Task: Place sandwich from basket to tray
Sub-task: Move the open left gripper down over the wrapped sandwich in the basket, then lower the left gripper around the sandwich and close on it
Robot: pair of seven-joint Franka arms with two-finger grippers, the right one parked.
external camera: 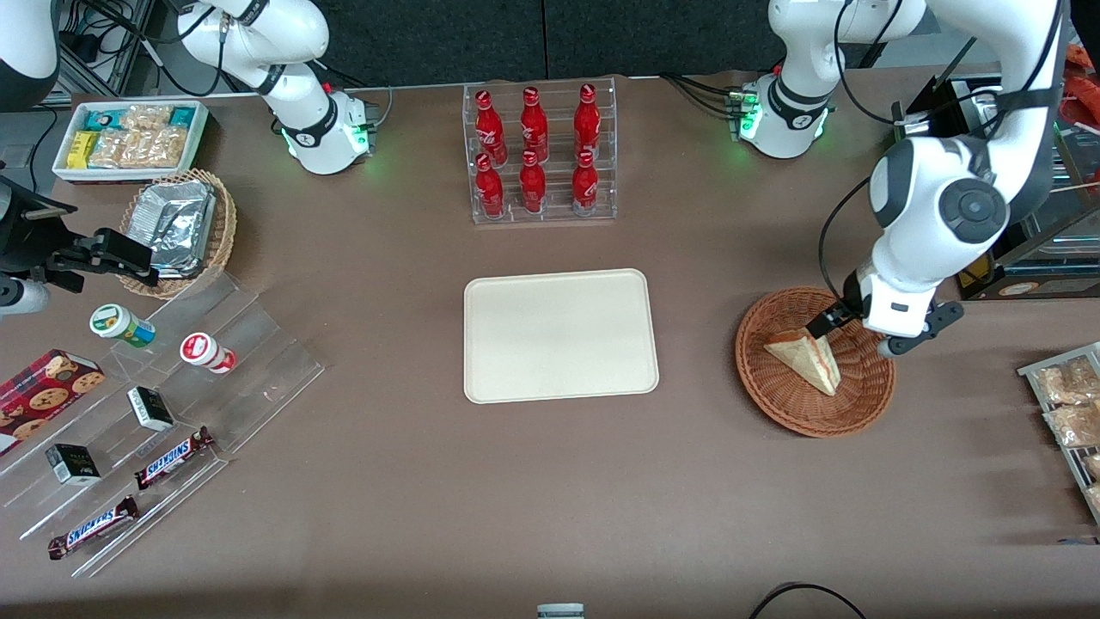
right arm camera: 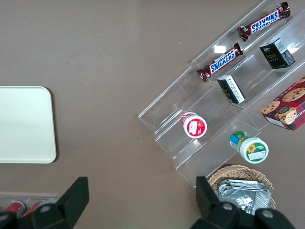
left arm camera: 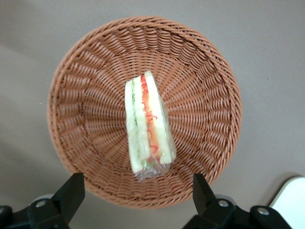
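Observation:
The sandwich (external camera: 808, 357) is a wrapped wedge of pale bread lying in the round reddish-brown wicker basket (external camera: 778, 404) toward the working arm's end of the table. In the left wrist view the sandwich (left arm camera: 147, 124) shows its red and green filling edge and rests near the middle of the basket (left arm camera: 86, 95). My left gripper (external camera: 859, 335) hovers above the basket, a little farther from the front camera than the sandwich. It stands open (left arm camera: 136, 191), its fingers apart and holding nothing. The cream tray (external camera: 559, 335) lies flat at the table's middle, beside the basket.
A clear rack of red bottles (external camera: 541, 150) stands farther from the front camera than the tray. A wire rack of snack bags (external camera: 1070, 404) sits at the working arm's table edge. Toward the parked arm's end are a stepped acrylic shelf (external camera: 249, 378), a tan foil-pack basket (external camera: 180, 228) and a white snack bin (external camera: 129, 137).

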